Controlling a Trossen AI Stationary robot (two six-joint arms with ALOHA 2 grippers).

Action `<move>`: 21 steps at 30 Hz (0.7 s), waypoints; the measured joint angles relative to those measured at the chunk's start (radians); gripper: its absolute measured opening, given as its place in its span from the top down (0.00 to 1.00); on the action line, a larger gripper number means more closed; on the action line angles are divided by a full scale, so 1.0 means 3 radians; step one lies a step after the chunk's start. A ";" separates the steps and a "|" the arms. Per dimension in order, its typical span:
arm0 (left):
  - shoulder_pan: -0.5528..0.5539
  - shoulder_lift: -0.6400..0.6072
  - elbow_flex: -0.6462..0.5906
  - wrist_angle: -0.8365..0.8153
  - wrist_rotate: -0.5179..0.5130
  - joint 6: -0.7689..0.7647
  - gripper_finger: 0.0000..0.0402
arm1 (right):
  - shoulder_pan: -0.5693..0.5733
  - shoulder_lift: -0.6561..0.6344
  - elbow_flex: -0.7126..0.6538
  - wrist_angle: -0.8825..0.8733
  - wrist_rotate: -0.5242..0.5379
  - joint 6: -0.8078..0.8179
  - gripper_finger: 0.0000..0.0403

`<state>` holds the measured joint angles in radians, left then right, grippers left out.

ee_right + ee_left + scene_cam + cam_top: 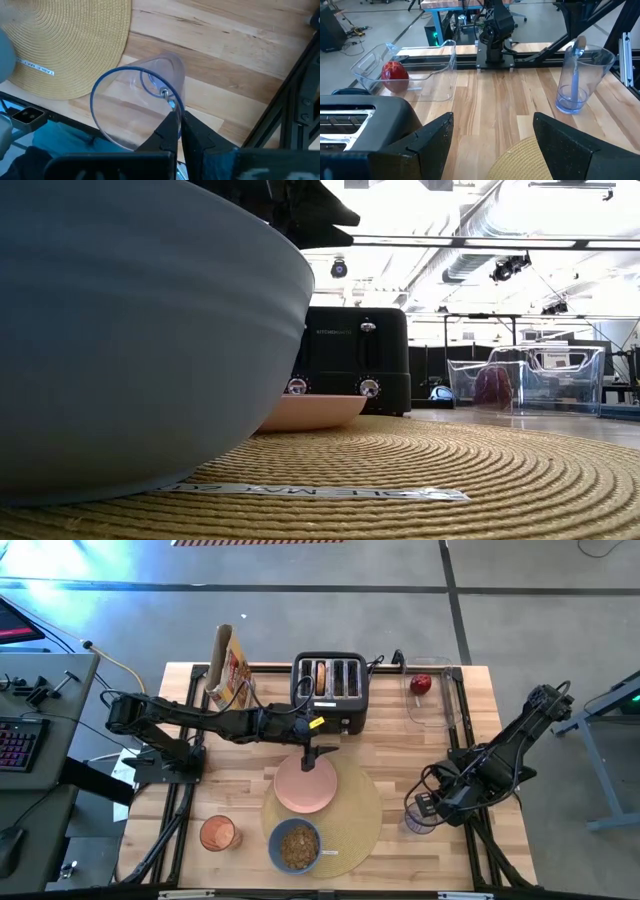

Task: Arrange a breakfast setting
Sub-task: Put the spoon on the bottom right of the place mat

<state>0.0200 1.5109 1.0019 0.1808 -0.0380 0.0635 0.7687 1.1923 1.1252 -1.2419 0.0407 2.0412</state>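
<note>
The mat (335, 810) already carries the plate (305, 785) and bowl (295, 845), the cup (218, 833) stands to its left, and the right gripper (176, 131), fingers shut, hovers above the glass (135, 105) just right of the mat. Judging by this, the bagel (320, 677) in the toaster (330, 690) and the apple (395, 75) in its clear bin (432, 62) remain. The left gripper (492, 142) hovers over the plate, fingers wide and empty, with open bench toward the bin

Pink plate (305, 785), blue bowl (295, 846), tan coil-woven placemat (355, 812), black toaster (331, 690).
</note>
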 joint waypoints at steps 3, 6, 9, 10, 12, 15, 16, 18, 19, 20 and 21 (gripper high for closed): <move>0.0000 0.0001 -0.0001 -0.0036 0.0000 0.0001 0.34 | -0.0001 0.0000 0.0000 0.0002 -0.0001 -0.0058 0.99; 0.0000 0.0001 -0.0001 -0.0030 0.0000 0.0003 0.34 | -0.0001 0.0000 0.0000 0.0001 -0.0001 -0.0112 0.99; 0.0000 0.0001 -0.0001 -0.0030 0.0000 0.0006 0.34 | -0.0001 0.0000 -0.0001 -0.0001 -0.0052 -0.0125 0.99; 0.0000 0.0001 -0.0001 -0.0030 0.0000 0.0023 0.34 | -0.0001 0.0000 -0.0001 -0.0002 -0.0091 -0.0157 0.99; 0.0000 0.0001 -0.0001 -0.0030 0.0000 0.0059 0.34 | -0.0001 0.0000 -0.0001 -0.0032 -0.0192 -0.0216 0.99; 0.0000 0.0001 -0.0001 -0.0030 0.0000 0.0065 0.34 | -0.0001 0.0000 -0.0001 -0.0105 -0.0242 -0.0232 0.99; 0.0000 0.0001 -0.0001 -0.0030 0.0000 0.0065 0.34 | -0.0001 0.0000 -0.0001 -0.0140 -0.0242 -0.0229 0.99; 0.0000 0.0001 -0.0001 -0.0029 0.0000 0.0065 0.34 | -0.0001 0.0000 -0.0001 -0.0224 -0.0242 -0.0233 0.99; 0.0000 0.0001 -0.0001 -0.0029 0.0000 0.0065 0.34 | -0.0001 0.0000 -0.0001 -0.0267 -0.0241 -0.0229 0.99; 0.0000 0.0001 -0.0001 -0.0029 0.0000 0.0065 0.34 | -0.0002 0.0000 -0.0001 -0.0316 -0.0241 -0.0208 0.99; 0.0000 0.0001 -0.0001 -0.0029 0.0000 0.0065 0.34 | -0.0002 0.0000 -0.0001 -0.0357 -0.0241 -0.0186 0.99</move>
<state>0.0200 1.5112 1.0016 0.1722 -0.0380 0.0830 0.7681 1.1923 1.1248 -1.3490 -0.0315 1.9855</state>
